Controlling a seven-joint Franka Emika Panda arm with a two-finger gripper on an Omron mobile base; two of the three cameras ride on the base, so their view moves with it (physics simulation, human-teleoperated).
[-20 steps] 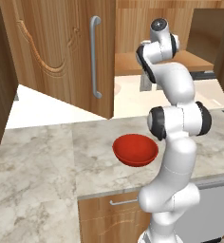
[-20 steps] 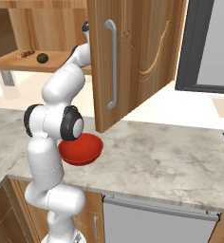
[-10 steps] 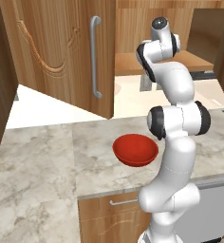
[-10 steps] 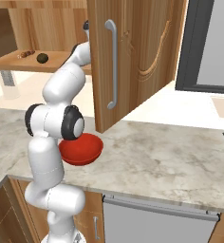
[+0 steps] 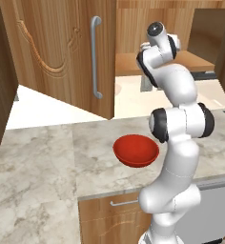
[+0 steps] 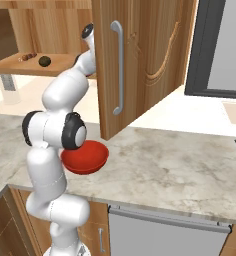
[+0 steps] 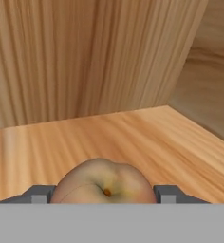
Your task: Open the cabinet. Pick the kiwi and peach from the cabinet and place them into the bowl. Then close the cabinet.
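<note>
The cabinet stands open, its carved door swung out to the left and seen from the other side as door. My arm reaches into it above the shelf. In the hand view the peach sits on that shelf, pale pinkish with a small stem dimple. My gripper is shut on the peach, one finger against each side. A dark kiwi lies on the shelf to the arm's left. The red bowl rests on the marble counter by my arm, also seen as bowl.
A small reddish-brown item lies beside the kiwi. The cabinet's back wall and side wall close in around the hand. A dishwasher front sits under the counter. A dark appliance hangs at right.
The jaws have closed inward onto the peach. The arm has shifted slightly and the rest of the scene has stayed in place.
</note>
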